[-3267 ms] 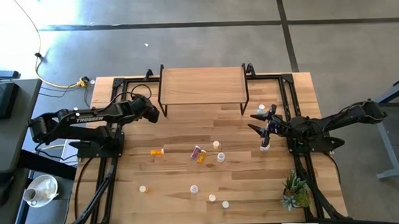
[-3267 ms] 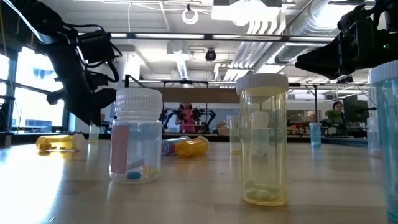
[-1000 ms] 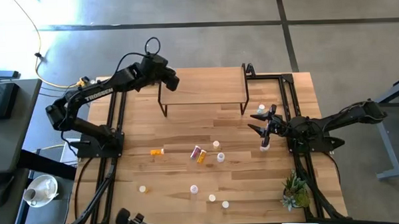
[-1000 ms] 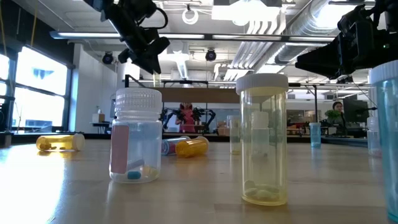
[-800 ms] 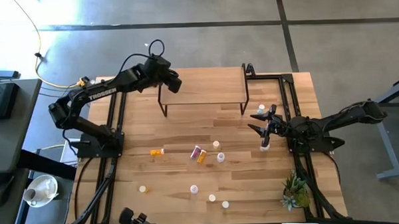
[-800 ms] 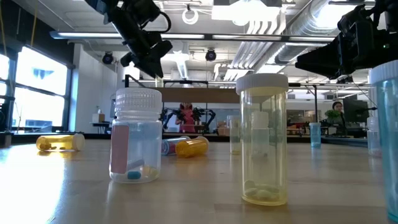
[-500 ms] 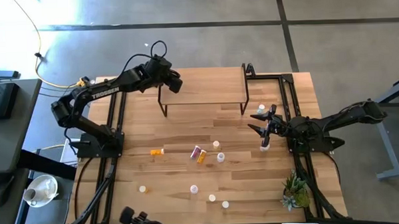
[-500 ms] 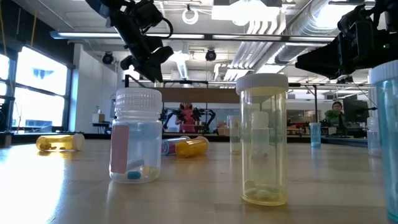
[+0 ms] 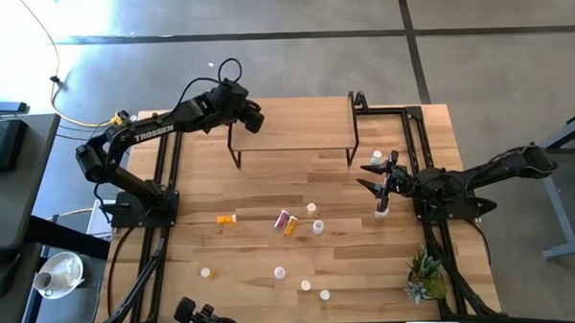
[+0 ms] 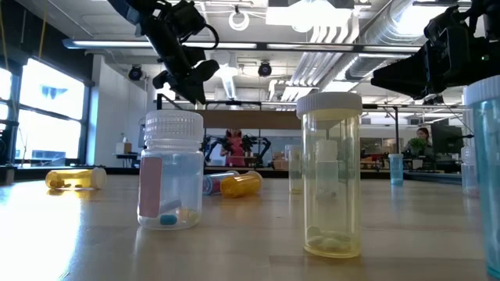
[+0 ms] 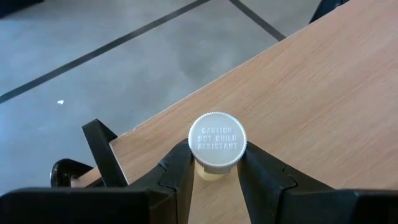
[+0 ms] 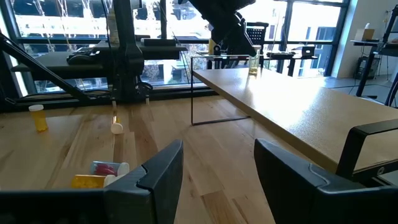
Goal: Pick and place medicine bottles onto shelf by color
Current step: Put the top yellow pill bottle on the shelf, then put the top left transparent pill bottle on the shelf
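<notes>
My left gripper point(image 9: 251, 119) is over the far left corner of the light-wood shelf point(image 9: 291, 123), shut on a yellowish medicine bottle with a white cap point(image 11: 217, 140). From the right wrist view this bottle point(image 12: 254, 65) is upright at the shelf top. My right gripper point(image 9: 377, 184) is open and empty by the table's right side. Several bottles are on the tabletop. An orange one point(image 9: 226, 219) lies on its side, a pink-purple and an orange one point(image 9: 286, 222) lie together, and others stand upright point(image 9: 319, 227). My left gripper pinches the bottle's yellowish body just under the cap point(image 11: 209, 173) between its two fingers point(image 11: 179, 171). The fingers slant down from the table's left side. The bottle is upright, cap up. I cannot tell whether its base touches the shelf top.
Two bottles point(image 9: 376, 156) point(image 9: 381, 213) stand close to my right gripper. A small green plant point(image 9: 426, 277) is at the near right corner. Black arm frames run along both table sides. Most of the shelf top is bare.
My left gripper has risen toward the shelf's far left corner and drifted slightly toward the table's right edge. It still holds the bottle upright.
</notes>
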{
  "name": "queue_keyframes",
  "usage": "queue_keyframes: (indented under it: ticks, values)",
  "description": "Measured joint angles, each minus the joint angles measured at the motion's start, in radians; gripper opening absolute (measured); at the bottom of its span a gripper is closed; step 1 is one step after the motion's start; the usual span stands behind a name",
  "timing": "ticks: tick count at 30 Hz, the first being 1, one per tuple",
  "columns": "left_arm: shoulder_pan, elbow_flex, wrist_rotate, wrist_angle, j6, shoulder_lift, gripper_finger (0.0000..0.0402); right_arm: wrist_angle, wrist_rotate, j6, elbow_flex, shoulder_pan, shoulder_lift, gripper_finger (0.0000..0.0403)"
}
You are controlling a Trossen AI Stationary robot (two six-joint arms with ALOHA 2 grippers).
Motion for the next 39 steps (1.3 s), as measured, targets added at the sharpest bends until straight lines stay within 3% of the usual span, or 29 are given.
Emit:
queue_keyframes:
  ticks: [16,25,35,39]
  values:
    - [0.0,-0.005,0.006,0.003,0.019,0.003,0.0164,0.0,0.0,0.0,0.0,0.0,0.0,0.0189]
    - [0.0,-0.004,0.002,0.025,0.028,-0.008,0.0175,0.0,0.0,0.0,0.0,0.0,0.0,0.0189]
    - [0.002,-0.003,0.008,0.032,0.057,-0.119,0.0175,0.0,0.0,0.0,0.0,0.0,0.0,0.0189]
    - [0.002,-0.003,0.093,0.008,0.112,-0.185,0.0173,0.0,0.0,0.0,0.0,0.0,0.0,0.0189]
